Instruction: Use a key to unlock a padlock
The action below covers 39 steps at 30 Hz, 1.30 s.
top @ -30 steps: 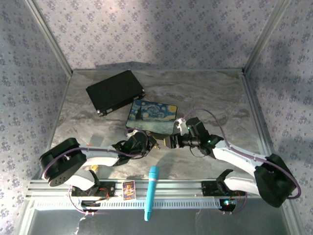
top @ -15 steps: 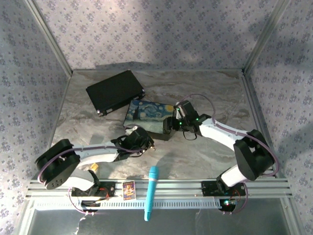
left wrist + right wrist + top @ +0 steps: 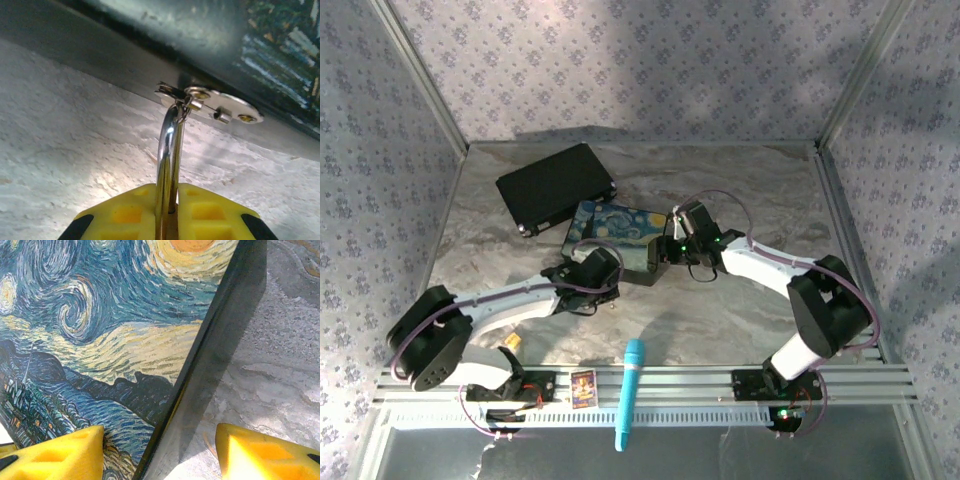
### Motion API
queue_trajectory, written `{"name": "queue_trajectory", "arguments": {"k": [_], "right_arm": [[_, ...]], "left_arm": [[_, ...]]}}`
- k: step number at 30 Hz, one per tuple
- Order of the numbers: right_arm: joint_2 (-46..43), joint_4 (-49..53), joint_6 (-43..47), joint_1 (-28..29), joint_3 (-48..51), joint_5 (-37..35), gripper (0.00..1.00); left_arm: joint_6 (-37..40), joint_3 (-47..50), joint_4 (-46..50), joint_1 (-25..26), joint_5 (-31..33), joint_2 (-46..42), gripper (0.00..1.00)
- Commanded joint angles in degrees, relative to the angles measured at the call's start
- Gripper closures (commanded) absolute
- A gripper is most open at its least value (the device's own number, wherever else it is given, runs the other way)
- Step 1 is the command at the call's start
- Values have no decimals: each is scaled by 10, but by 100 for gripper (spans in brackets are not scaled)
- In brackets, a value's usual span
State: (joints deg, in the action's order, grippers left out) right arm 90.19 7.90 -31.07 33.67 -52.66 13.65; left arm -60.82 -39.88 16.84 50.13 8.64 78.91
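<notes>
Left hand is clenched on the padlock, whose shackle runs straight ahead from the hand to the hasp on the painted box, while the right hand, spread wide, straddles that box's lid edge.

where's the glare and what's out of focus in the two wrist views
Left wrist: glare streaks the shackle of the padlock, a bright patch washes out the table, the painted box up top is blurred. Right wrist: the box lid is sharp, the yellow fingertips of the right gripper are soft, the box edge shades the table.
</notes>
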Motion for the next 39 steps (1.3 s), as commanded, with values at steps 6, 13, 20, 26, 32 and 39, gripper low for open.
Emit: {"name": "queue_trajectory", "arguments": {"k": [6, 13, 20, 26, 32, 39], "right_arm": [[46, 77, 10, -9, 4, -66, 42], [55, 75, 9, -6, -2, -64, 42], [64, 71, 10, -5, 3, -63, 42], [69, 70, 10, -5, 4, -64, 42], [69, 67, 8, -5, 9, -64, 42], [68, 66, 8, -4, 13, -65, 43]], "left_arm": [[40, 19, 57, 2, 38, 41, 80], [33, 29, 11, 9, 19, 52, 79], [19, 23, 37, 35, 53, 65, 77], [9, 26, 39, 49, 67, 70, 75], [8, 10, 65, 58, 78, 75, 81], [21, -36, 205, 62, 184, 91, 86]]}}
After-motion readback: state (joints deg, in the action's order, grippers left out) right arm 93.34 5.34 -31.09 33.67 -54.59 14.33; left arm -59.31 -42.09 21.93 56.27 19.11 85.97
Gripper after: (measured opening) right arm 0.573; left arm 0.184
